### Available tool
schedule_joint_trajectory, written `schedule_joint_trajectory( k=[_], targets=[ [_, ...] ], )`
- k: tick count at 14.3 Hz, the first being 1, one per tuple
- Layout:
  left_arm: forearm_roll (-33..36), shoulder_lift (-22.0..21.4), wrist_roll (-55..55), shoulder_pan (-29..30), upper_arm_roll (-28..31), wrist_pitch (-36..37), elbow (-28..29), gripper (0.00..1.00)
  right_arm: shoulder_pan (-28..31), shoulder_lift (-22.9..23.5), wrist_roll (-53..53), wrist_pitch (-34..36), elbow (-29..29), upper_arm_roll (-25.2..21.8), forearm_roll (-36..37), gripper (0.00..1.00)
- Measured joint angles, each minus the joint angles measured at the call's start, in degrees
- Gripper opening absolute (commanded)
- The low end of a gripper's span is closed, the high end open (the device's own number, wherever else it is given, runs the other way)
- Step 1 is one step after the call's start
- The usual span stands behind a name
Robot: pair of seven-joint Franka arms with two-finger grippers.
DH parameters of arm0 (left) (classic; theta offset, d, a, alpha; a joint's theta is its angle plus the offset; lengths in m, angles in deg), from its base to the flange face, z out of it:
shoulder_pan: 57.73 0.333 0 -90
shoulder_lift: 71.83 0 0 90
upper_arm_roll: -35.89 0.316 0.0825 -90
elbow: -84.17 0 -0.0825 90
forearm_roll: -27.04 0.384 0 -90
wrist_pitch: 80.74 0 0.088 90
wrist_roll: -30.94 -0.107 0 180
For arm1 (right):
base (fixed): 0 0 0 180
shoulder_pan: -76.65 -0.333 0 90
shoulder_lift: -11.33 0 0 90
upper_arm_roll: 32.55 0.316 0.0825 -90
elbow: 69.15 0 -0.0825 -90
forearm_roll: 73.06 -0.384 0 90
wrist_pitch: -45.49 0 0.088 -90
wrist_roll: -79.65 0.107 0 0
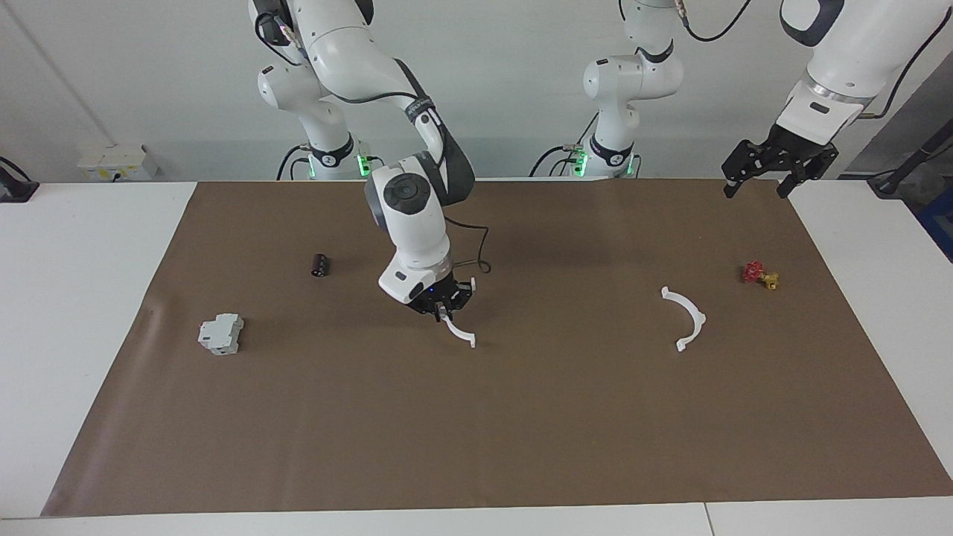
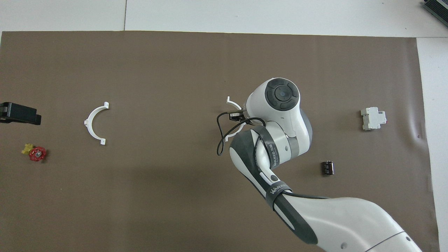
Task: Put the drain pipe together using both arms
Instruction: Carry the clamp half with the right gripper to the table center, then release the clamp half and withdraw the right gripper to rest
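The drain pipe is in two white half-rings. One half-ring (image 1: pixel 463 334) (image 2: pixel 232 103) hangs low over the middle of the brown mat (image 1: pixel 521 432), with my right gripper (image 1: pixel 444 310) (image 2: pixel 236 116) shut on its middle; in the overhead view the arm's wrist covers only its middle. The other half-ring (image 1: pixel 689 318) (image 2: pixel 92 123) lies flat on the mat toward the left arm's end. My left gripper (image 1: pixel 755 192) (image 2: pixel 19 113) waits open and high over the mat's corner near its base, holding nothing.
A grey-white boxy block (image 1: pixel 220 333) (image 2: pixel 373 118) and a small black cylinder (image 1: pixel 320 265) (image 2: pixel 327 167) lie toward the right arm's end. A small red and yellow valve (image 1: pixel 759 275) (image 2: pixel 35 153) sits beside the lying half-ring, under the left gripper's side.
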Motion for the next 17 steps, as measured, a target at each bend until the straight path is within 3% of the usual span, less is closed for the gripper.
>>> schedule_joint_trajectory(
  k=[6,16,17],
  targets=[
    [0.00,-0.04,0.00,0.00,0.00,0.00,0.01,1.00,-3.56,2.36,3.33,-2.19,-0.23,-0.01,2.47,0.00],
    [0.00,-0.04,0.00,0.01,0.07,0.00,0.20,1.00,-4.82,4.12,3.46,-3.73,0.10,-0.02,2.88,0.00],
    [0.00,-0.04,0.00,0.02,0.13,0.00,0.26,1.00,-4.83,4.12,3.46,-3.82,0.20,-0.02,3.01,0.13]
  ],
)
